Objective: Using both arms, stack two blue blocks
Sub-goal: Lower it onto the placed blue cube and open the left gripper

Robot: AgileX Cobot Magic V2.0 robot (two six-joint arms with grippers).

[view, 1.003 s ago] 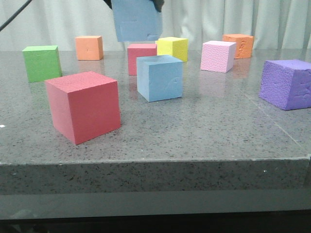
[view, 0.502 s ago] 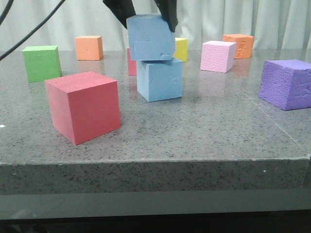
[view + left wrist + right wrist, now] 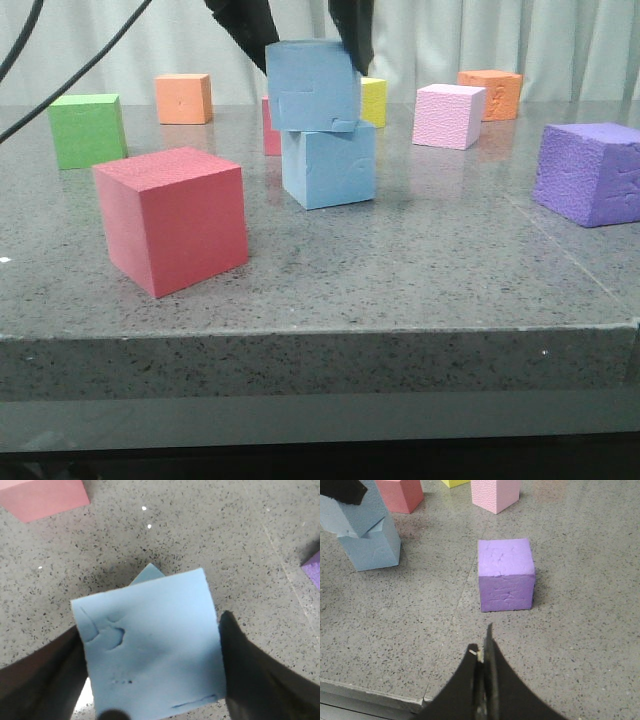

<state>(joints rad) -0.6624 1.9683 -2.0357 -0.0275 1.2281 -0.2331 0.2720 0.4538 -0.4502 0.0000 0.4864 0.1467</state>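
Upper light sky-blue foam cube (image 3: pixel 312 85) is gripped by the left tool (image 3: pixel 150 680) and set on the lower light sky-blue foam cube (image 3: pixel 330 165).

The left tool's two dark fingers (image 3: pixel 243 27) are clamped on opposite sides of the upper cube, which is seen twisted and offset relative to the lower cube, with one corner of the lower cube showing past its edge in the left wrist view. The lower cube is seated on the speckled grey stone surface (image 3: pixel 400 270), behind a large red foam cube (image 3: pixel 172 218). The right tool (image 3: pixel 482 680) is seen with fingers pressed together, holding nothing, above the surface just short of a purple foam cube (image 3: pixel 505 573).
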